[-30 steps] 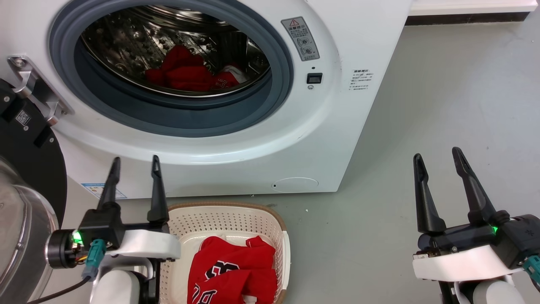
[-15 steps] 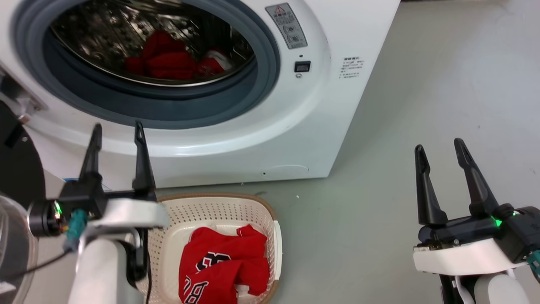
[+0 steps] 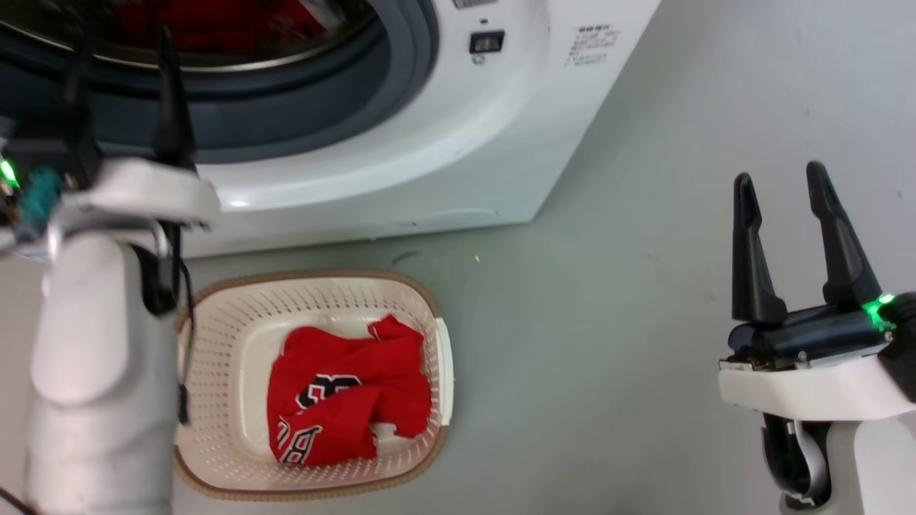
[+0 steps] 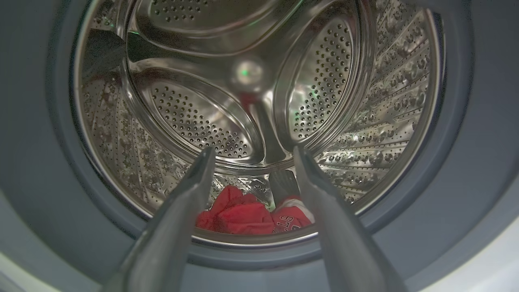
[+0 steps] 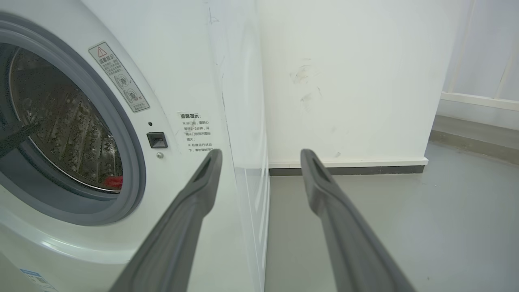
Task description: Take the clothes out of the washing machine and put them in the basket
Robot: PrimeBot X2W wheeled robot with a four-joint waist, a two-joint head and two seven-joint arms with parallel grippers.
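Red clothes (image 4: 243,215) lie bunched low at the front of the steel drum (image 4: 194,121) in the washing machine (image 3: 429,143); the left gripper (image 4: 253,149) faces its mouth, jaws spread and empty. A good reach would, I judge, dip below this line, clear the grey rubber ring (image 4: 40,162) and the drum's lip, then pinch deep on a thick fold. Another red jersey (image 3: 343,397) lies in the basket (image 3: 308,275) on the floor (image 3: 608,322) just before the washer. The right gripper (image 3: 780,173) hangs well aside, jaws spread, blocking nothing.

The right hand (image 5: 260,152) (fingers apart) faces the washing machine (image 5: 182,73).
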